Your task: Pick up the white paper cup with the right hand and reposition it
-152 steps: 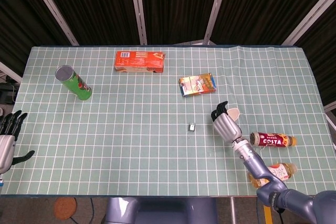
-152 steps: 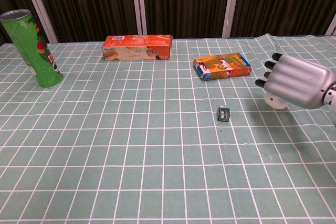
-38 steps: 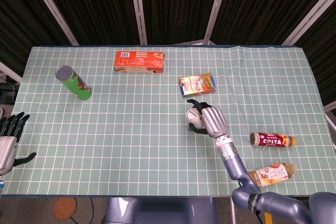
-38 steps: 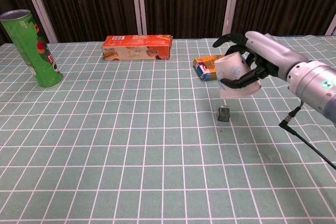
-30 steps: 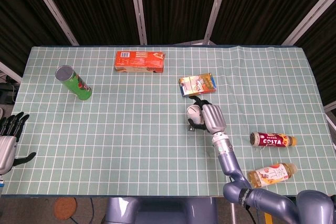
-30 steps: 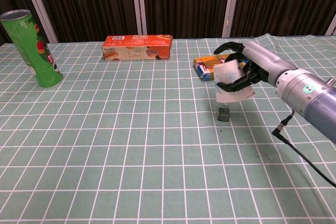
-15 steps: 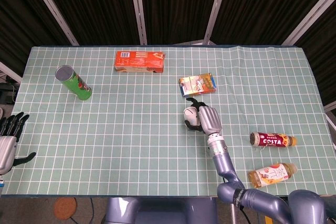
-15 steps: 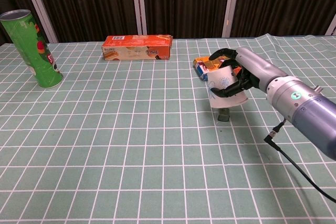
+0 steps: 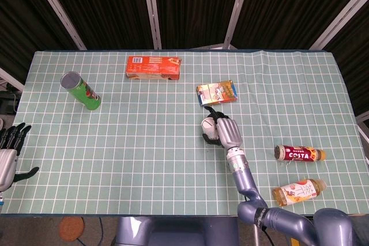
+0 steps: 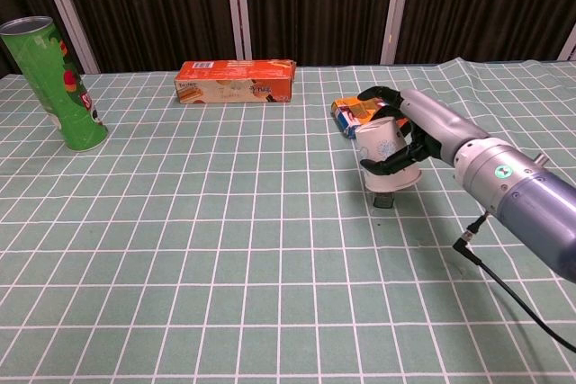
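Observation:
My right hand (image 10: pixel 409 137) (image 9: pixel 225 131) grips the white paper cup (image 10: pixel 382 156) (image 9: pixel 209 128) near the table's middle, mouth downward and slightly tilted. The cup hangs just above a small dark metal clip (image 10: pixel 384 199), whose top it partly hides in the chest view. Dark fingers wrap the cup's side. My left hand (image 9: pixel 8 154) hangs at the far left edge of the head view, fingers spread and holding nothing.
An orange snack packet (image 10: pixel 349 111) lies just behind the cup. A red box (image 9: pixel 153 66) and a green crisp can (image 9: pixel 82 91) stand at the back left. Two bottles (image 9: pixel 298 154) (image 9: pixel 298 190) lie at the right front.
My right hand has carried the cup leftward and higher, from beside the bottles to over the small clip. The left hand has stayed put.

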You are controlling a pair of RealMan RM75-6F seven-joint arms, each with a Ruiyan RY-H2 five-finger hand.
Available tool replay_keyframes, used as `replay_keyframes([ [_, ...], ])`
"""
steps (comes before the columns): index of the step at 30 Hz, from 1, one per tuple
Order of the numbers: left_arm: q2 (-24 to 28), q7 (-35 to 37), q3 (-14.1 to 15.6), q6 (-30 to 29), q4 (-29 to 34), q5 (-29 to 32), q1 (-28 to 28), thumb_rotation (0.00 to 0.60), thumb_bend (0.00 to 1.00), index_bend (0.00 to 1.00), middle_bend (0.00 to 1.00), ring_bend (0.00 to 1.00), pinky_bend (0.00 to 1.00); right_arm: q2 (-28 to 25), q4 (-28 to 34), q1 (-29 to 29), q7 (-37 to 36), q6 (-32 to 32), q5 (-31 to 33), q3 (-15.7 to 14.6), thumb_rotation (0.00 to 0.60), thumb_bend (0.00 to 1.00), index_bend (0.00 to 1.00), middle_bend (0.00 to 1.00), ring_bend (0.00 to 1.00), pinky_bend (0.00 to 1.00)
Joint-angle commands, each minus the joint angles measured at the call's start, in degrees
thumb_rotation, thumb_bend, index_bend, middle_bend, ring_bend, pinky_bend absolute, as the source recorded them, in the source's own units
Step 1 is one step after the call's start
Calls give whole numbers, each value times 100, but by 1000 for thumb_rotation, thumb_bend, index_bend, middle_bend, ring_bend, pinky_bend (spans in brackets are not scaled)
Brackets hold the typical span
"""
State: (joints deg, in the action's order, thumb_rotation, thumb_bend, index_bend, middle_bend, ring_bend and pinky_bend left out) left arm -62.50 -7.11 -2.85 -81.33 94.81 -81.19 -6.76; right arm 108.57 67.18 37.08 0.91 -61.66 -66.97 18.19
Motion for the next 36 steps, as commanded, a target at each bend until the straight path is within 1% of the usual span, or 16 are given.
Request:
replay_keyframes([
  [1,3,-9,3,-11,8,-8,4,600,0,0,0,0,0,-74,101,-46,-62,-5,-75,-72,600,203,99,270,179,248],
  [7,12,-10,18,-24,29,-39,11,600,0,0,0,0,0,-242,393,-161,-102,-63,-148,-173,600,192,95,232,152,208],
  [10,17,-19,35,-42,49,-73,19,600,0,0,0,0,0,-342,581,-230,-91,-86,-164,-231,600,183,86,171,79,138],
  [12,24,-14,41,-58,61,-91,27,600,0,0,0,0,0,-403,687,-269,-74,-122,-195,-265,600,179,66,112,16,64],
  [13,29,-8,44,-67,67,-100,31,600,0,0,0,0,0,-440,753,-287,-77,-154,-233,-282,600,177,61,99,5,44],
  [15,38,5,47,-80,77,-114,37,600,0,0,0,0,0,-537,890,-319,-84,-228,-336,-312,600,169,51,82,0,9],
  [20,58,35,57,-101,92,-152,46,600,0,0,0,0,0,-977,1398,-438,-110,-396,-604,-386,600,121,36,55,0,0],
  [22,62,41,60,-129,92,-174,55,600,0,0,0,0,0,-1279,1648,-525,-124,-503,-808,-474,600,87,26,40,0,0],
  [26,27,-6,55,-216,55,-234,75,600,0,0,0,0,0,-2044,2073,-779,-79,-799,-1275,-724,600,3,14,5,0,0],
  [28,-16,-8,56,-244,14,-271,75,600,0,0,0,0,0,-2462,2216,-930,-52,-976,-1501,-852,600,0,10,0,0,0],
  [31,-85,-16,50,-278,-69,-318,69,600,0,0,0,0,0,-2936,2283,-1152,31,-1236,-1750,-1030,600,0,0,0,0,0],
  [36,-169,17,40,-390,-172,-419,82,600,0,0,0,0,0,-3659,2489,-1601,332,-1626,-1896,-1322,600,0,0,0,0,0],
])
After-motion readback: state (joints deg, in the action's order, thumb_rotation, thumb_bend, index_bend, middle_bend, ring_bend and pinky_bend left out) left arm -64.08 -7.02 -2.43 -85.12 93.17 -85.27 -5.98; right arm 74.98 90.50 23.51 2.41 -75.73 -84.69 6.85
